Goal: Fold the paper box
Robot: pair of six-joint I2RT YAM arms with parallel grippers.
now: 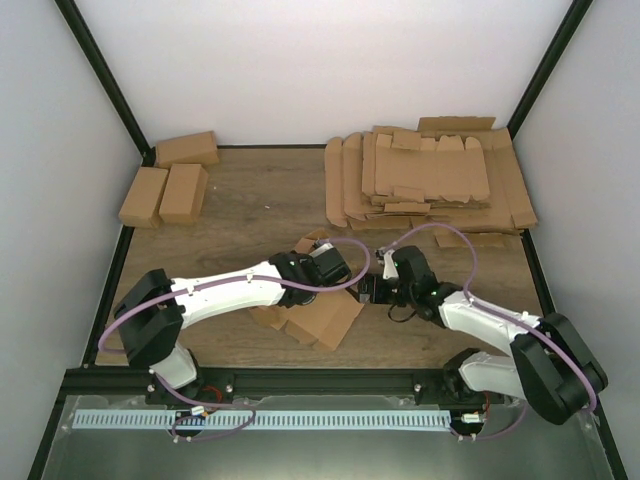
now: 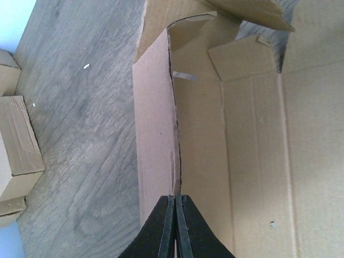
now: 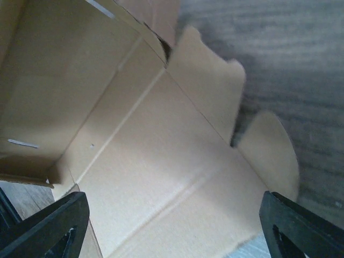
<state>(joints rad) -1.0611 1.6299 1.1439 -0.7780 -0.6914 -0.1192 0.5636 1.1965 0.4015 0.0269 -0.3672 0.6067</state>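
Observation:
The paper box (image 1: 325,320) lies partly folded on the wood table between my two grippers. In the left wrist view, one side wall (image 2: 156,134) stands upright beside the flat bottom panel (image 2: 252,161). My left gripper (image 2: 176,200) is shut on the top edge of that wall; in the top view it (image 1: 335,268) sits over the box's far part. My right gripper (image 3: 174,226) is wide open and empty. It hovers over a creased inner panel (image 3: 161,161) with rounded tabs (image 3: 271,145). In the top view it (image 1: 368,290) is just right of the box.
Three folded brown cartons (image 1: 165,180) sit at the back left and also show in the left wrist view (image 2: 16,145). A big stack of flat cardboard blanks (image 1: 430,180) fills the back right. White walls with a black frame enclose the table.

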